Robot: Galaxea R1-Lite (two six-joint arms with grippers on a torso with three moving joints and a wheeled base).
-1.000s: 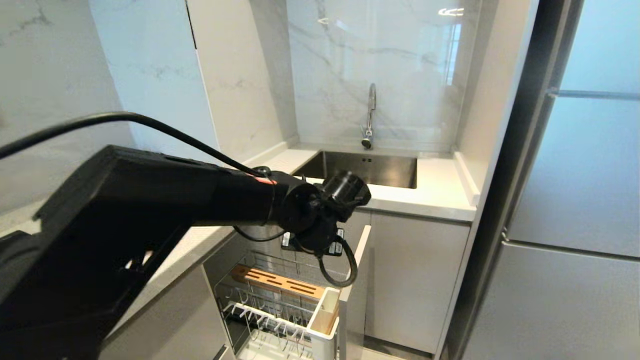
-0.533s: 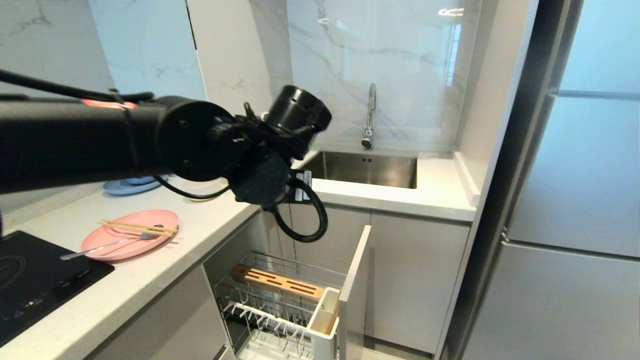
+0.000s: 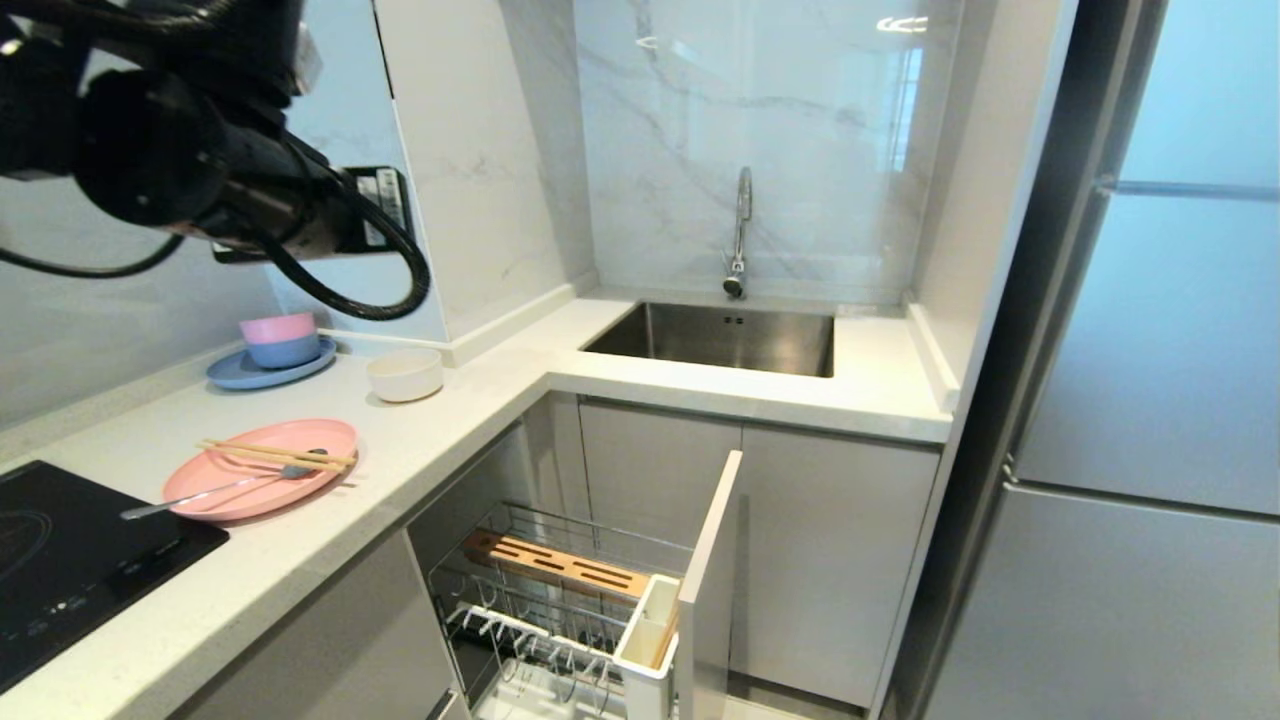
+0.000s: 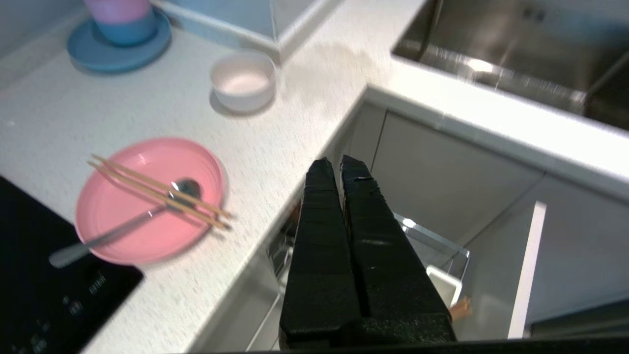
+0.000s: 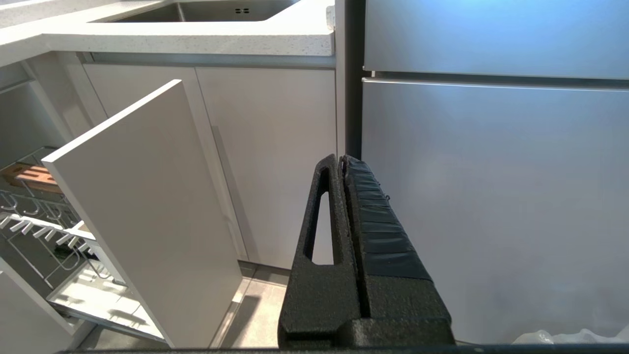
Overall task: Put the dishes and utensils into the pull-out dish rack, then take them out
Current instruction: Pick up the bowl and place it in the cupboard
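The left gripper (image 4: 338, 164) was clenched on nothing, raised above the counter edge over the pulled-out dish rack (image 3: 560, 600). The right gripper (image 5: 341, 164), also clenched empty, hung low before the fridge. On the counter (image 3: 450, 440), chopsticks (image 3: 275, 455) and spoon (image 3: 225, 487) lay across the pink plate (image 3: 300, 440); the cream bowl (image 3: 405, 375) stood apart.

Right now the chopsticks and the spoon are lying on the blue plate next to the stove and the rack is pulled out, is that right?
Not quite. The chopsticks and spoon lie on the pink plate, not the blue one; the blue plate farther back carries the stacked bowls. The head view shows this, and the left wrist view agrees. The rest holds: the plate is next to the stove and the rack is pulled out.
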